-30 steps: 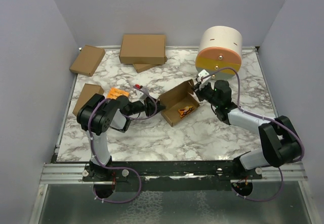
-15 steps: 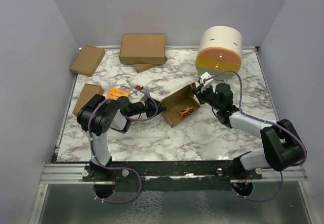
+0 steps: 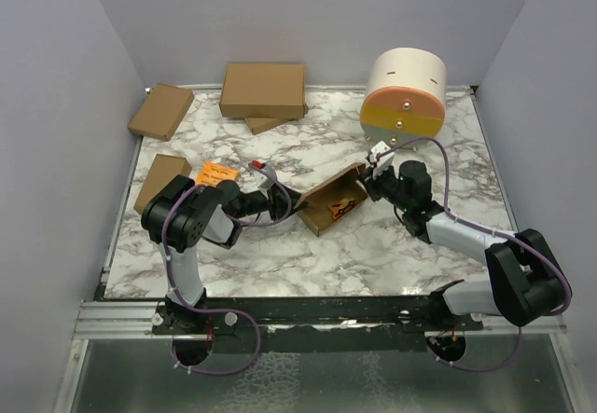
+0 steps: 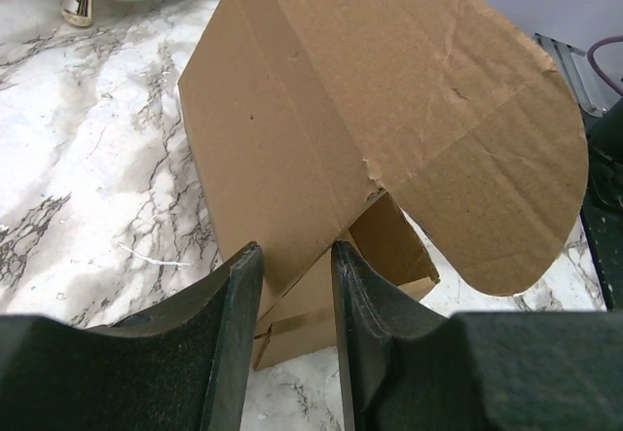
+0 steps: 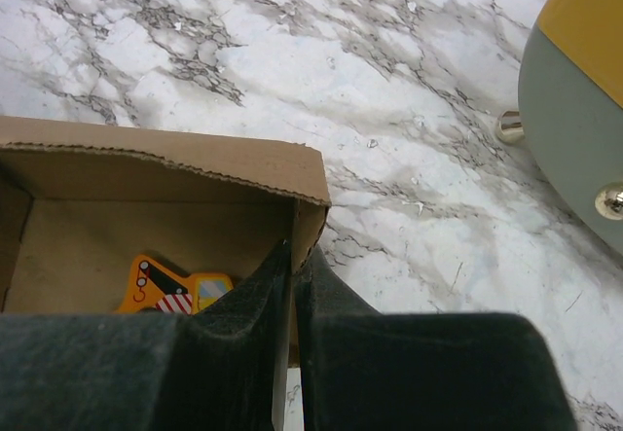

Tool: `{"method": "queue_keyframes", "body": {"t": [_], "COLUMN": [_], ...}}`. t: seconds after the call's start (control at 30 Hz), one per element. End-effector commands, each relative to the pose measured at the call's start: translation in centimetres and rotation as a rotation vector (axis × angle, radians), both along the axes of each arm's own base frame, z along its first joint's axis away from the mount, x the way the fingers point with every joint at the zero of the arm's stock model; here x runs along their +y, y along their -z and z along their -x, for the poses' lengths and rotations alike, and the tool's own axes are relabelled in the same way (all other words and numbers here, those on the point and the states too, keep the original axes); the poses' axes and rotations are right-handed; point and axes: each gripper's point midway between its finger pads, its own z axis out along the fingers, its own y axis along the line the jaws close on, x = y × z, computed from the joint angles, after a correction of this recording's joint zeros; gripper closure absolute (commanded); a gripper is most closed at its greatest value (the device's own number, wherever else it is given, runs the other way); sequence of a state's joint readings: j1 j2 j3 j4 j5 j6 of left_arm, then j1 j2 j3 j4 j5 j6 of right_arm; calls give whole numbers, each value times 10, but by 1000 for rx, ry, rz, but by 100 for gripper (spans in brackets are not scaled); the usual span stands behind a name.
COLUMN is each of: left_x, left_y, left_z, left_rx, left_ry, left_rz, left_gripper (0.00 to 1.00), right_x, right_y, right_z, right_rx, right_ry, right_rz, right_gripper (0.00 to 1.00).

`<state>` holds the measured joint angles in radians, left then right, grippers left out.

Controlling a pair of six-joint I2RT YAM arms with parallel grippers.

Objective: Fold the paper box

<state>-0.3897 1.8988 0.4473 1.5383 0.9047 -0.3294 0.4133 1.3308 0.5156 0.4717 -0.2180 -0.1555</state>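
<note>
Near the cream drum, my right claw pinches tight an end wall of the paper box; my left claw, half closed, grips its lid. Opposing pulls could tear the cardboard.

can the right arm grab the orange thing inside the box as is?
Probably not yet: the right gripper is pinched shut on the end wall of the box. The orange thing lies uncovered just inside.

Overhead; wrist close-ups on paper box
</note>
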Motion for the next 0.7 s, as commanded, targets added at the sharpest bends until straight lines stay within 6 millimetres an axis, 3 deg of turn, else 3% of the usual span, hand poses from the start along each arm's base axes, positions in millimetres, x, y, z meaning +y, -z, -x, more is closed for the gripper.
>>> {"method": "queue_keyframes", "body": {"t": [0.0,0.23,0.57,0.67], "left_x": [-2,0,0,0], "left_y": [-50,-48,-50,-49], "left_z": [8,13,16,16], "left_rx": [-252,-240,-231,-229], "left_ry": [19,16,17,20], "left_rz": [94,91,97,94], "left_gripper": [63,61,58,58], "right_x": [3,-8,-15,-19], "right_y": [5,25,17,6], "right_z": [6,14,9,9], "right_rx": [22,93,53,11], "right_ry": [-30,-20,-1,-7], "right_rz": [41,122,166,195], "right_gripper": [94,91,89,86]}}
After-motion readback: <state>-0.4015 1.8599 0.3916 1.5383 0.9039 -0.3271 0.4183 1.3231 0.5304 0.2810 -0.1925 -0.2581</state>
